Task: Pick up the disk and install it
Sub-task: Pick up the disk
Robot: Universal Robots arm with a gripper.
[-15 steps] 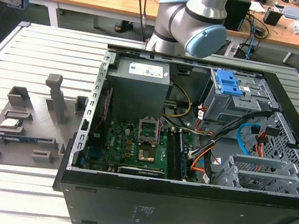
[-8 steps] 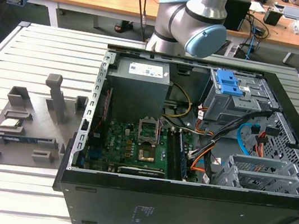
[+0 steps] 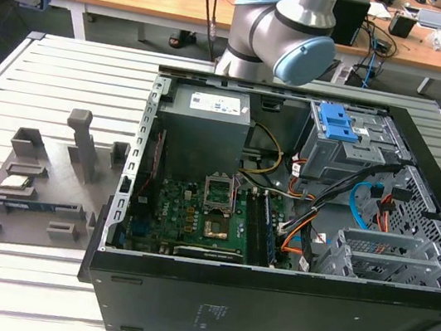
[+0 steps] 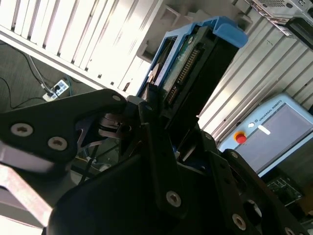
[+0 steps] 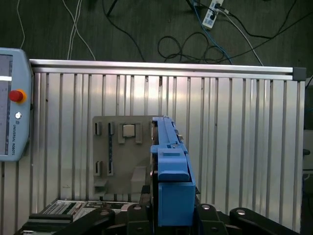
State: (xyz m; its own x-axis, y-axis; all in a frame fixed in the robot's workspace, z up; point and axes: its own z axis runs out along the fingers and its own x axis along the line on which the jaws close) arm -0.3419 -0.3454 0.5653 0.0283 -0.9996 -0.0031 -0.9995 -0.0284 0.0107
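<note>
Jaws are clamped on the disk, held edge-on with the blue carrier end pointing away from them. The disk is in the air, well above the slatted surface, and the grey fixture plate is straight below the jaws. The open case is well away from the jaws.

Risks:
- The grip looks to be on one end only, so the long overhang could pivot or slip on a fast swing.
- The drive cage is tight, and the loose cables beside it could snag the carrier.
- The case rim is a hard edge to clip on the way in.
- The teach pendant lies off to one side.

There's free air all round the jaws here. I'd expect it to get tight only inside the case.
</note>
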